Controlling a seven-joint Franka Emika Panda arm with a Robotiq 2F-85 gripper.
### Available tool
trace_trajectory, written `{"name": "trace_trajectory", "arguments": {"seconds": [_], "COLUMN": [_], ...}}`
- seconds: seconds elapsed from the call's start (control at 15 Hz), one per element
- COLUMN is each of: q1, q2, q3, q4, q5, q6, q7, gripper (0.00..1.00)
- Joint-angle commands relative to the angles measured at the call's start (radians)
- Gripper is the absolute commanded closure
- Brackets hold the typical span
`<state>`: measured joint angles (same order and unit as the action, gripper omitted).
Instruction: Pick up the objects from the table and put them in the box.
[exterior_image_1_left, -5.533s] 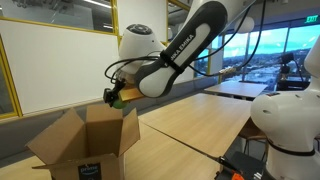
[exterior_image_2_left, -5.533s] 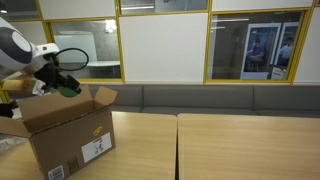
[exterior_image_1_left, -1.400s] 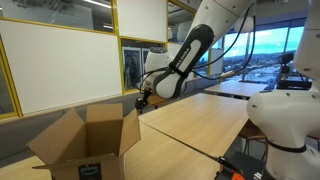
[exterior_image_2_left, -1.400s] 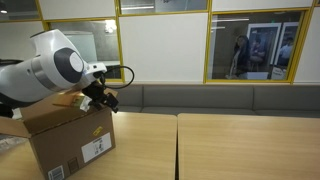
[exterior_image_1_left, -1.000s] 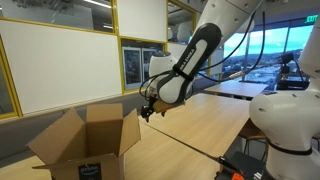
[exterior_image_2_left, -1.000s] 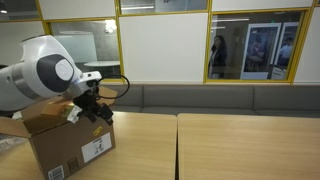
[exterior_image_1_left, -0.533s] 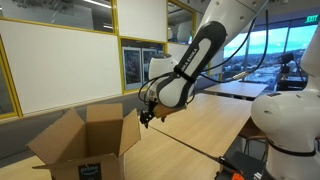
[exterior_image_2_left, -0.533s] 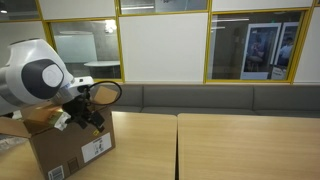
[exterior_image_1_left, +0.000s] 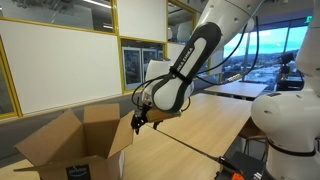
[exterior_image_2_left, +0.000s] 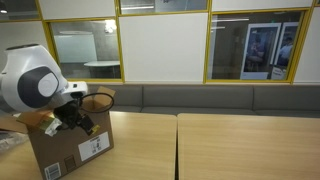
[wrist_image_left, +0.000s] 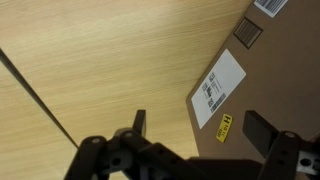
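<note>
The box (exterior_image_1_left: 70, 150) stands open on the table (exterior_image_1_left: 200, 125), and its labelled side (exterior_image_2_left: 92, 146) shows in both exterior views. My gripper (exterior_image_1_left: 137, 121) hangs low beside the box's right flap, in front of the carton (exterior_image_2_left: 78, 122). In the wrist view the gripper (wrist_image_left: 200, 125) is open with nothing between its fingers (wrist_image_left: 139, 122). Below it lie the carton's brown side with a white label (wrist_image_left: 222, 85) and bare table wood (wrist_image_left: 90, 50). The objects are out of view.
A dark seam (exterior_image_1_left: 190, 150) runs between the tabletops and shows as a thin line (wrist_image_left: 35, 95) in the wrist view. The white base of my arm stands at the right. A grey bench (exterior_image_2_left: 200, 97) lines the wall behind.
My gripper has come down and back toward the box's side, staying open. The box has shifted slightly to the left in the exterior views.
</note>
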<state>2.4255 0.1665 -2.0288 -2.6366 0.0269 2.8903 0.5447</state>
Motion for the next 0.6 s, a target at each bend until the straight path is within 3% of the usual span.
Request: {"name": "trace_trajectory", "arguments": {"seconds": [0.0, 0.07, 0.13, 0.2, 0.27, 0.33, 0.53], "q1": [-0.079, -0.243, -0.280, -0.213, -0.380, -0.420, -0.629], "q2": [-0.127, -0.123, -0.156, -0.208, -0.196, -0.211, -0.223], "q3": [0.116, 0.313, 0.360, 0.289, 0.485, 0.531, 0.766], "q4": [0.035, 0.041, 0.046, 0.039, 0.043, 0.048, 0.059], "q5": [0.034, 0.164, 0.187, 0.111, 0.217, 0.227, 0.262], "q6": [0.062, 0.075, 0.089, 0.106, 0.104, 0.099, 0.078], "q7": [-0.011, -0.097, -0.097, -0.031, -0.104, -0.104, -0.107], "gripper": [0.00, 0.00, 0.00, 0.00, 0.00, 0.00, 0.00]}}
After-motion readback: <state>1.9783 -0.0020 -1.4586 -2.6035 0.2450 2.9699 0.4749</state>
